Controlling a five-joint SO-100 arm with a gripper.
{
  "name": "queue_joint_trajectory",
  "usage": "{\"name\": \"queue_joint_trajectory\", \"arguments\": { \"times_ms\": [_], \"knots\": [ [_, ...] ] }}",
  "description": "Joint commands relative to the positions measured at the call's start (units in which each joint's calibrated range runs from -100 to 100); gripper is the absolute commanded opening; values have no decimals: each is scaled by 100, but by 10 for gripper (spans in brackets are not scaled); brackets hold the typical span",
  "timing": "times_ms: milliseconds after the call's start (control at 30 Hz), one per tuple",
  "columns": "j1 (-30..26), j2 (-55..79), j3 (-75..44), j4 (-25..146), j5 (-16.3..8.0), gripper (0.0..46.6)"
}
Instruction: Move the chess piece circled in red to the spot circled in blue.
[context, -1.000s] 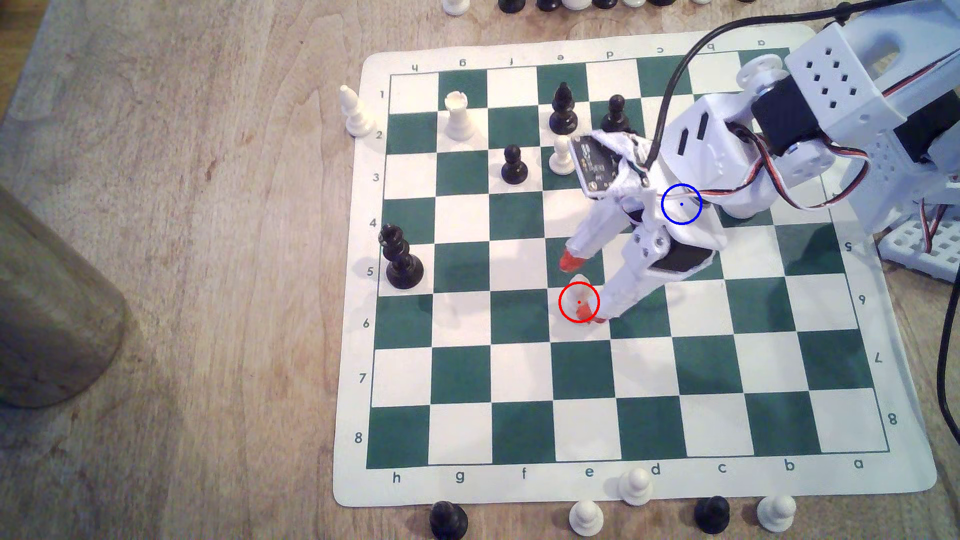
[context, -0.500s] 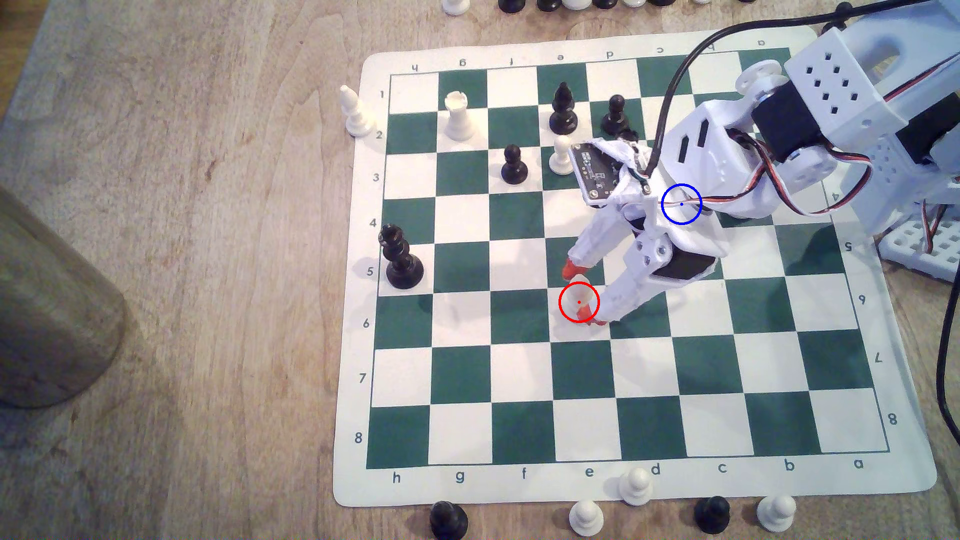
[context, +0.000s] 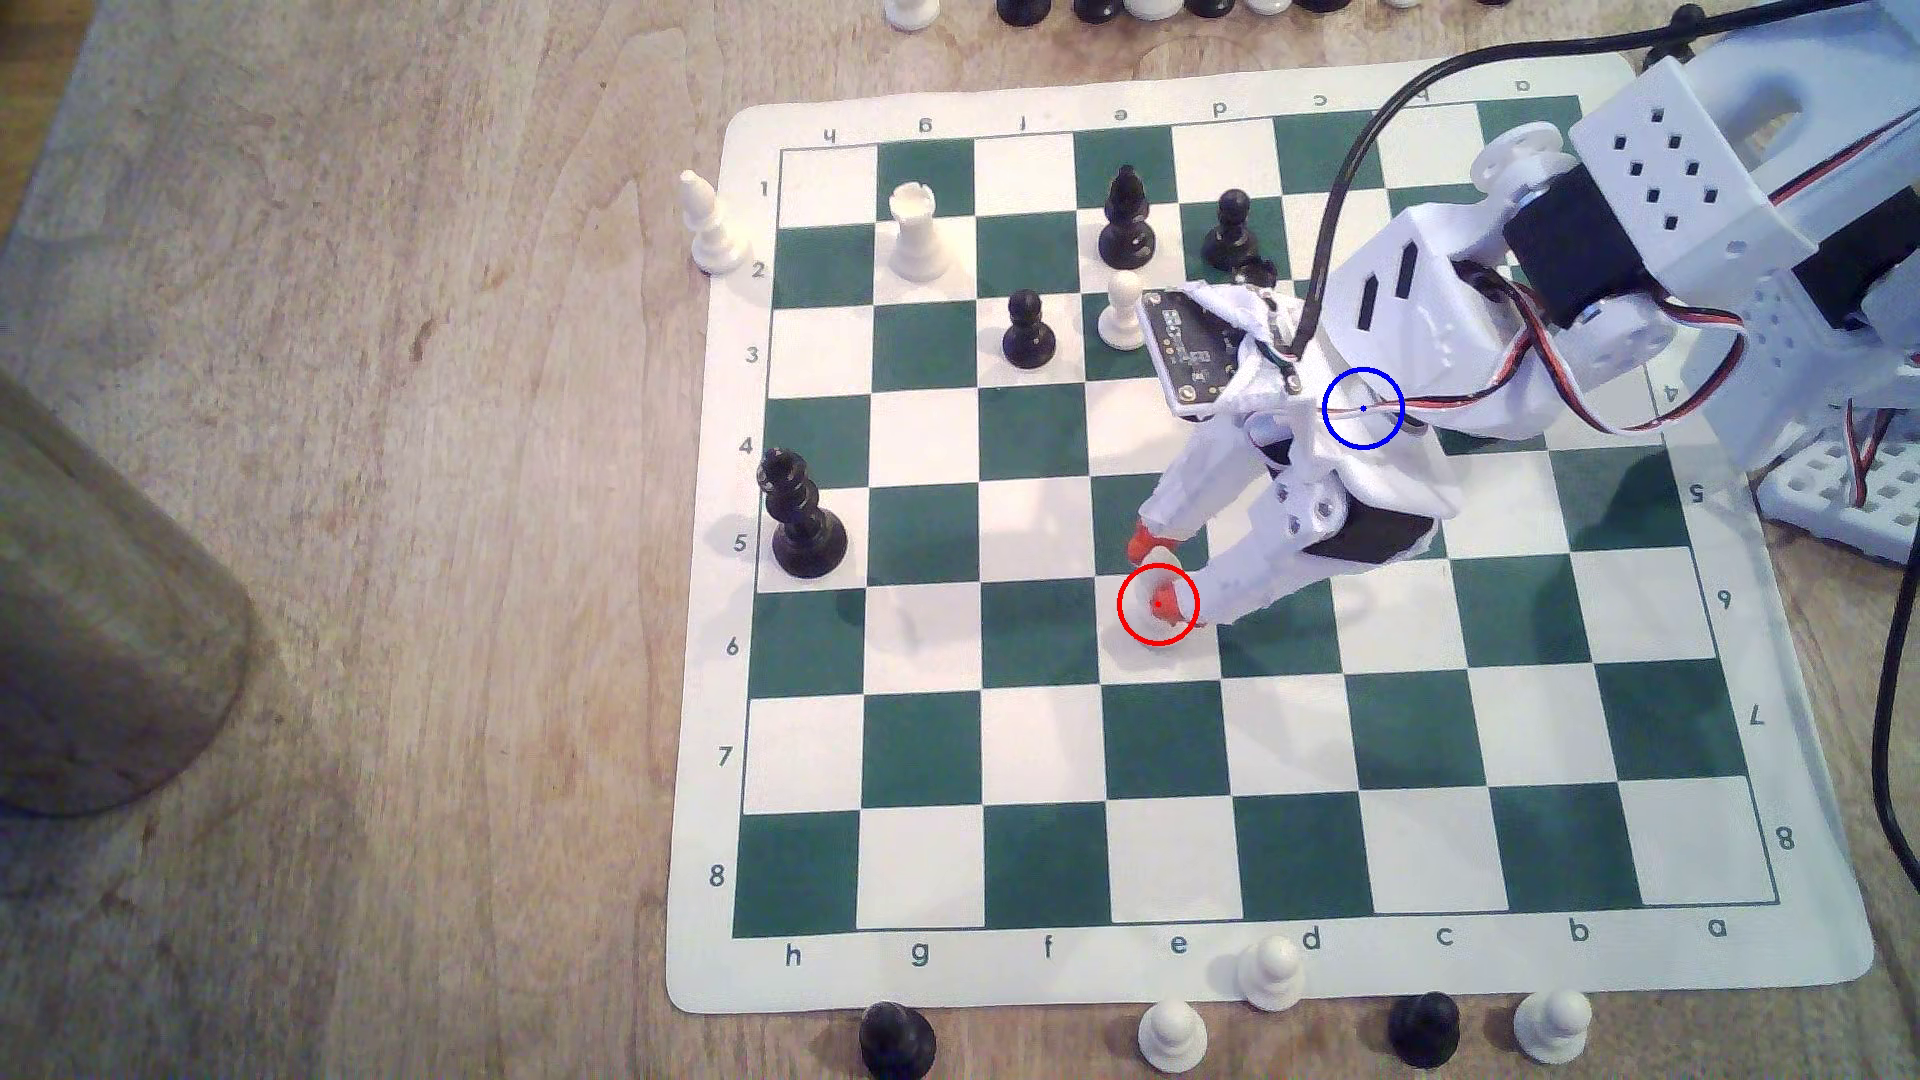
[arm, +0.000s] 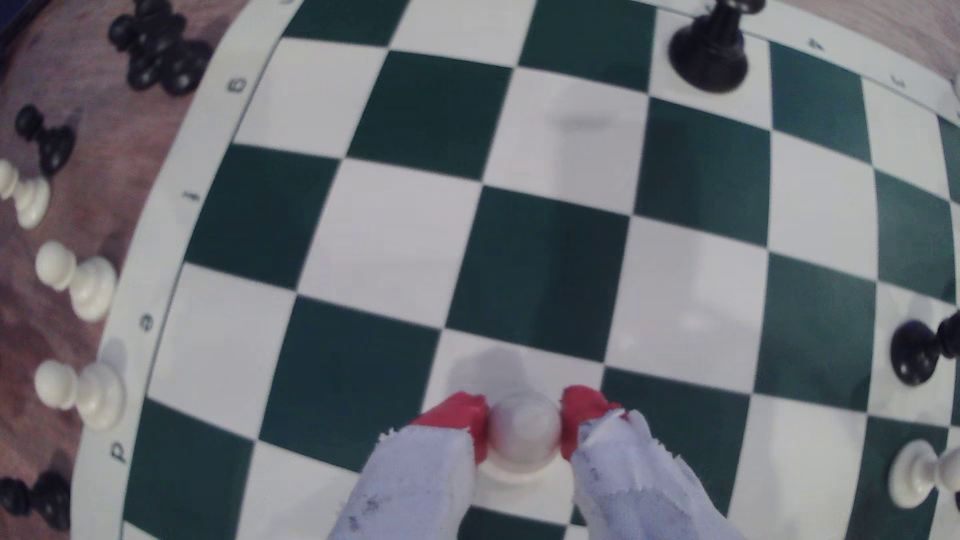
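- The gripper (context: 1155, 573) is lowered over the chess board (context: 925, 748), with its two red fingertips (arm: 462, 415) set on opposite sides of the chess piece (arm: 524, 428).
- In the wrist view, both red tips press against the rounded top of the piece with no gap visible on either side; the gripper is closed on it.
- The chess piece stands upright on a white square in the board's e column, row 6, with its round base flat on the square.
- In the exterior view, the piece (context: 1166, 566) is mostly covered by the red ring and the fingertips; only a pale upper part is visible.
- The spot (context: 1363, 408) is marked by a blue ring with a centre dot. The arm's white wrist housing overlaps it, so the square beneath cannot be seen.
- The spot lies toward the exterior view's upper right of the piece, a few squares away.
- A black king (context: 798, 514) stands at the board's h-column edge, well apart from the gripper.
- A white rook (context: 914, 231), black pawns and a black bishop stand in the far rows.
- Spare pawns lie on the wooden table (context: 364, 519) beside the near board edge.
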Motion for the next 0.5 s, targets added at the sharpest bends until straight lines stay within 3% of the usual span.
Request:
{"name": "queue_joint_trajectory", "arguments": {
  "times_ms": [0, 467],
  "knots": [
    [-41, -324, -472, 178, -15, 16],
    [780, -4076, -273, 2659, 68, 12]
  ]
}}
